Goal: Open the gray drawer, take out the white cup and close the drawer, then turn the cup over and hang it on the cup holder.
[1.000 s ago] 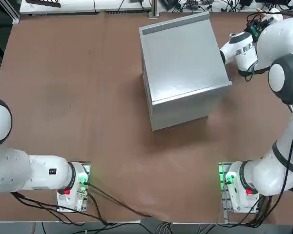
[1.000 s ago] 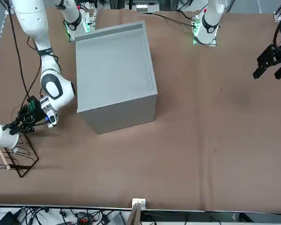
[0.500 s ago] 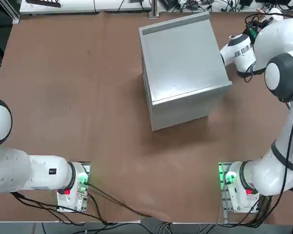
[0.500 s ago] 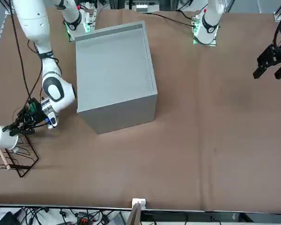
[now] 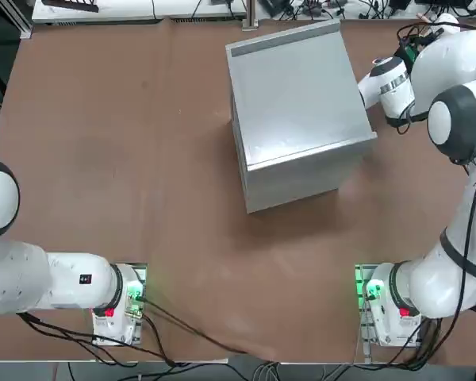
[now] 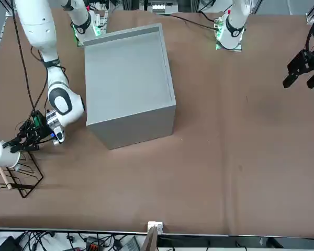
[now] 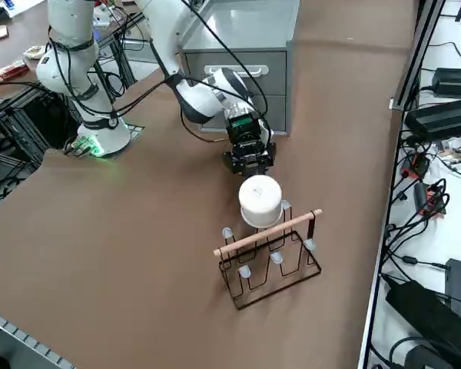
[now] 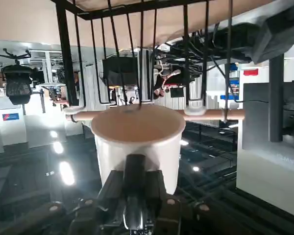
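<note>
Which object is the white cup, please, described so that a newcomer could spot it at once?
Find the big gray cabinet, then the dark wire cup holder on the same table. The white cup is at the rack's wooden bar, base up, gripped by the right gripper. Unlike the rack's small pale peg tips, it is wide and round.

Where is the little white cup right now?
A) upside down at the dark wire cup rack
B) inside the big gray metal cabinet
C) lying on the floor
A: the small white cup shows its base on top, at the dark wire rack, with the robot's right gripper at it.
</note>
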{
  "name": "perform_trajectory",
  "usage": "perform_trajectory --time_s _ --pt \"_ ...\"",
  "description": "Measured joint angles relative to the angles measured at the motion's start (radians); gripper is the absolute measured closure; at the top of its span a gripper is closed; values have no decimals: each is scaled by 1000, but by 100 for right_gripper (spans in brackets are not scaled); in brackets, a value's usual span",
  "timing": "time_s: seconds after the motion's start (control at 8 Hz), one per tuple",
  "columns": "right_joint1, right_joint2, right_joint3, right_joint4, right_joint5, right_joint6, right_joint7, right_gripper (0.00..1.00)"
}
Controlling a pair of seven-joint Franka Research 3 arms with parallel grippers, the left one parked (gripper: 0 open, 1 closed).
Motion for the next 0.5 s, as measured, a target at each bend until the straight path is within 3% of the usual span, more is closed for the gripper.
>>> perform_trajectory --time_s 0.5 --pt "-22 28 -1 5 -21 0 0 80"
